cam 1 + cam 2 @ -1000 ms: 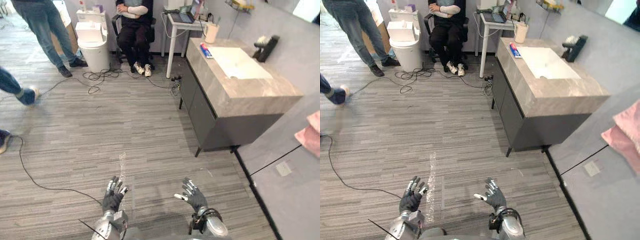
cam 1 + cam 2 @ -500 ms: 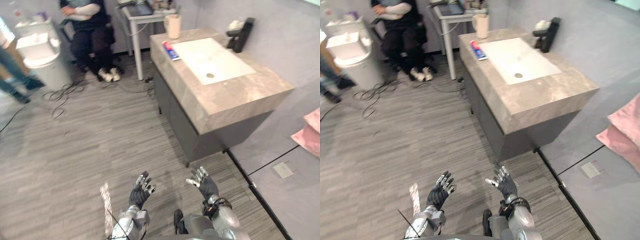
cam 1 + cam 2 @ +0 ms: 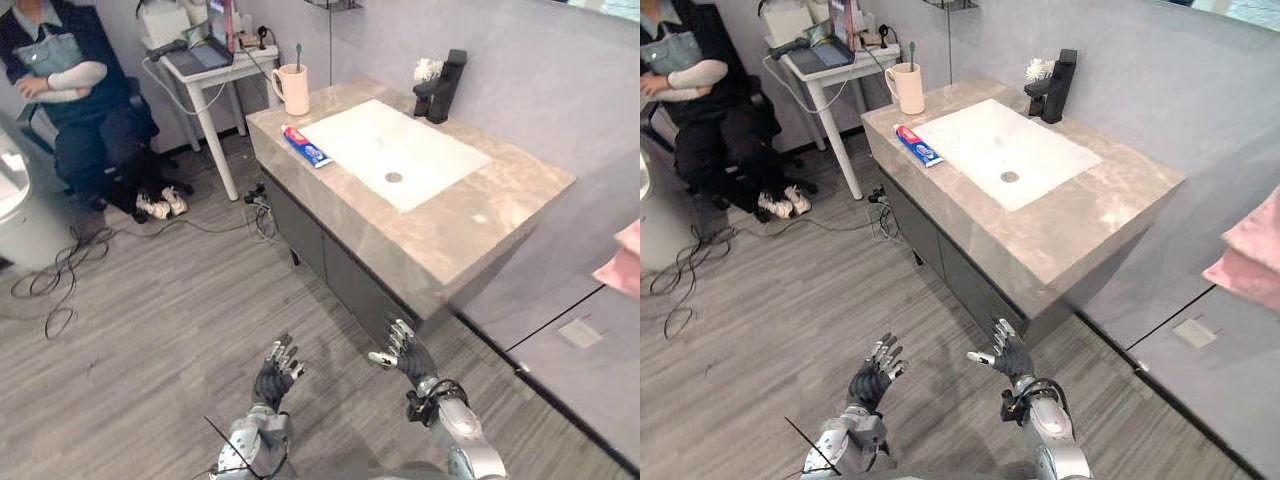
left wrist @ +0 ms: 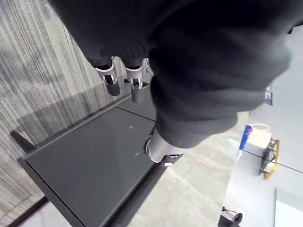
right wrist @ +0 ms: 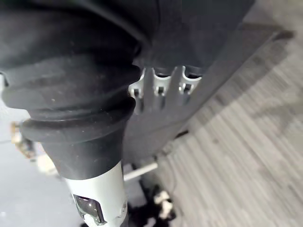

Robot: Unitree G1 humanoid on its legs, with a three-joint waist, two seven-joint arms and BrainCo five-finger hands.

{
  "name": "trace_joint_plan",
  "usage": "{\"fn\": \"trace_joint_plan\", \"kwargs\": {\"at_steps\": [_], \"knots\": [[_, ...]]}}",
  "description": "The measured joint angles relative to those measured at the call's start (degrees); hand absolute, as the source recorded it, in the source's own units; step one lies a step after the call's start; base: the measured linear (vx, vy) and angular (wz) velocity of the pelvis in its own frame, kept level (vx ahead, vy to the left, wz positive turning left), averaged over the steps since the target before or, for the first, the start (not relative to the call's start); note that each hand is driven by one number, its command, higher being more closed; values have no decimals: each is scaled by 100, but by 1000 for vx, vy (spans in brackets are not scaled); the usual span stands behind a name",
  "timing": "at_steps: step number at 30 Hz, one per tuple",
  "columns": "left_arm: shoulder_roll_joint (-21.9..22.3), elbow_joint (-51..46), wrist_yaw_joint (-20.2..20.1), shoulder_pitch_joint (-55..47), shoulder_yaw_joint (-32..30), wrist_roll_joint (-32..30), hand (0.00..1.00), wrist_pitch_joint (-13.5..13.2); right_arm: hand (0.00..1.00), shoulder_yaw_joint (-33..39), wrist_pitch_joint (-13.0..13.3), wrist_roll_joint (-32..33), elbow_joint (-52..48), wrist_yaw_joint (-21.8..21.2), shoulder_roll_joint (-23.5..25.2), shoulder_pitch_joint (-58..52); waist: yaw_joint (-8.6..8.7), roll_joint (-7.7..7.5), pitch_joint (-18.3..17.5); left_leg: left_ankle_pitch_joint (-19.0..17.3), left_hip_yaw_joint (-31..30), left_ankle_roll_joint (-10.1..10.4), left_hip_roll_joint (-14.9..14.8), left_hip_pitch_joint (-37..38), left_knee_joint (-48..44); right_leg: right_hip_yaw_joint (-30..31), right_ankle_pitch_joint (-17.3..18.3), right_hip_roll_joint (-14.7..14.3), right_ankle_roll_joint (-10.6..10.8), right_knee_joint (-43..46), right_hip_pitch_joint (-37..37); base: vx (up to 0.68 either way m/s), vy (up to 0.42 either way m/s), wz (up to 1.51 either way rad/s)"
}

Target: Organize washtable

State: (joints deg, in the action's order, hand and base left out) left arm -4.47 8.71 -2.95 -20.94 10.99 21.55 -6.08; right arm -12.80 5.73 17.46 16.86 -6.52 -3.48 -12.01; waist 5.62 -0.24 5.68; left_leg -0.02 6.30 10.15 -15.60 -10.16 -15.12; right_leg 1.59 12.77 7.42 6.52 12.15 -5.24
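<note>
Your view has turned onto the bench (image 3: 460, 225), now closer; your left hand (image 3: 275, 370) and right hand (image 3: 405, 355) stay spread, empty, nothing reached yet.

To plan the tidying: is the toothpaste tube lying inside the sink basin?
No, the toothpaste tube lies on the countertop beside the sink basin.

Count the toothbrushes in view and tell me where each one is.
1. The toothbrush stands in the cream cup at the washtable's far corner, past the toothpaste tube. More could be hidden inside the cup.
</note>
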Motion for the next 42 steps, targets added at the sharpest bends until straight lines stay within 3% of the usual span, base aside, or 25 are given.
{"fn": "trace_joint_plan", "kwargs": {"at_steps": [1, 2, 5, 6, 8, 9, 12, 13, 14, 16, 17, 18, 20, 24, 25, 31, 36, 40, 42], "knots": [[-97, -31, -9, -40, -9, 0, 0, -59, 0, -112, 2, -14, -8, -4, 27, -9, -2, -209, -68, -231, -256, -48, 229, -90, -408, 90, 60, 209, 108, 72, 33, 183, 286, -38], [-149, -19, -14, -38, 0, 0, 0, -58, 0, -117, 8, -27, -9, -6, 64, 103, -5, -266, -91, -470, -727, -6, 379, -314, -952, 229, 45, 294, 159, 41, 55, 162, 252, -49], [-178, -26, -74, -11, 107, -1, 0, -57, 0, -47, 64, -38, -16, -5, 87, 248, 41, -231, -116, -1028, -885, -27, 479, -331, -1164, 415, -110, 408, 334, -103, 95, 68, 219, -50], [-255, -28, -95, 104, 276, -4, 0, -57, 0, 38, 58, -65, -9, -5, 109, 222, 27, -294, -149, -1096, -740, -100, 582, -327, -1138, 540, -215, 545, 372, -110, 181, -14, 261, -44], [-284, -24, -217, 130, 469, -79, 0, -46, 0, 149, 53, -127, -7, -3, 142, 127, 29, -229, -145, -1137, -500, -169, 645, -107, -915, 804, -490, 585, 98, 381, 485, -19, 259, -58], [-268, -24, -259, 102, 551, -165, 0, -43, 0, 159, 46, -157, -4, -2, 87, -2, 42, -120, -153, -1056, -331, -301, 671, 124, -619, 885, -762, 565, -183, 954, 845, 0, 179, -64], [-275, -9, -326, 60, 618, -202, 0, -39, 0, 98, 7, -231, 39, -45, 70, -230, 88, 20, -137, -819, 89, -489, 792, 755, 215, 617, -1685, 596, -882, 1819, 1486, -28, 224, -74], [-298, -11, -330, 37, 615, -205, 0, -43, 0, 38, -1, -243, 94, -145, 66, -246, 142, 107, -117, -748, 135, -561, 774, 975, 477, 406, -1427, 537, -638, 2023, 1579, -21, 153, -57], [-367, -4, -327, 28, 536, -210, 0, -41, 0, -119, 4, -268, 93, -201, 98, -262, 171, 25, -126, -700, 148, -610, 782, 1070, 582, 196, -1032, 390, -433, 2074, 1590, 15, 69, -41], [-437, 10, -322, 56, 410, -210, 0, -41, 0, -366, 13, -422, 97, -303, 85, -294, 155, -150, -181, -649, 183, -638, 814, 1100, 642, -252, -653, -9, -329, 1600, 1489, 60, -29, -16], [-473, 72, -326, 130, 411, -209, 0, -40, 0, -393, 13, -478, 146, -383, 64, -274, 107, -257, -190, -572, 188, -628, 927, 1048, 625, -750, -643, -126, -419, 898, 1325, 115, -52, -14], [-451, 130, -323, 148, 405, -207, 0, -35, 0, -379, 13, -487, 222, -388, 31, -243, 63, -264, -200, -552, 204, -637, 972, 1023, 604, -849, -619, -98, -417, 555, 1174, 129, -19, -15], [-253, 227, -325, 178, 337, -208, 0, -28, 0, -340, 11, -543, 314, -378, -152, -138, -1, -79, -124, -499, 168, -652, 928, 972, 631, -852, -919, -246, -431, -273, 818, 73, 10, -12], [-88, 245, -285, 111, 49, -204, 0, -35, 0, -336, 11, -635, 378, -367, -263, -63, -30, -71, -158, -466, 247, -595, 849, 1071, 820, -757, -1101, -354, -447, -592, 726, 16, -19, -16], [-87, 307, -283, -55, 9, -197, 0, -30, 0, -339, 10, -453, 439, -358, -189, -194, -176, -68, -417, -92, 316, -667, 1069, 1335, 1522, -763, -1565, -242, -284, -1366, 453, -2, -5, -7], [-81, 306, -271, -19, -18, -192, 0, -31, 0, -216, 10, -425, 438, -345, -147, -203, -175, -64, -433, -92, 315, -665, 1072, 1251, 1561, -805, -1565, -232, -282, -1431, 542, 0, 0, 1], [54, 304, 29, 68, -462, -68, 0, -45, 0, 331, 10, -53, 385, -90, -64, -175, -220, 7, -419, -23, 228, -674, 1078, 1058, 1706, -1319, -1503, -99, -252, -1584, 520, 34, 3, 28], [326, 239, 234, 78, -1132, 153, 0, -67, 0, 874, 7, 97, 69, 102, -26, -135, -327, 86, -317, -327, 174, -800, 1207, 735, 1067, -2442, -1202, 285, -23, -1291, 360, 92, 50, 71], [354, 121, 350, 72, -1174, 259, 0, -67, 0, 1289, 16, 276, -45, 229, -44, -186, -274, 132, -178, -711, 103, -936, 1358, 637, 545, -3007, -698, 772, 102, -190, 361, 150, 159, 133]]}}
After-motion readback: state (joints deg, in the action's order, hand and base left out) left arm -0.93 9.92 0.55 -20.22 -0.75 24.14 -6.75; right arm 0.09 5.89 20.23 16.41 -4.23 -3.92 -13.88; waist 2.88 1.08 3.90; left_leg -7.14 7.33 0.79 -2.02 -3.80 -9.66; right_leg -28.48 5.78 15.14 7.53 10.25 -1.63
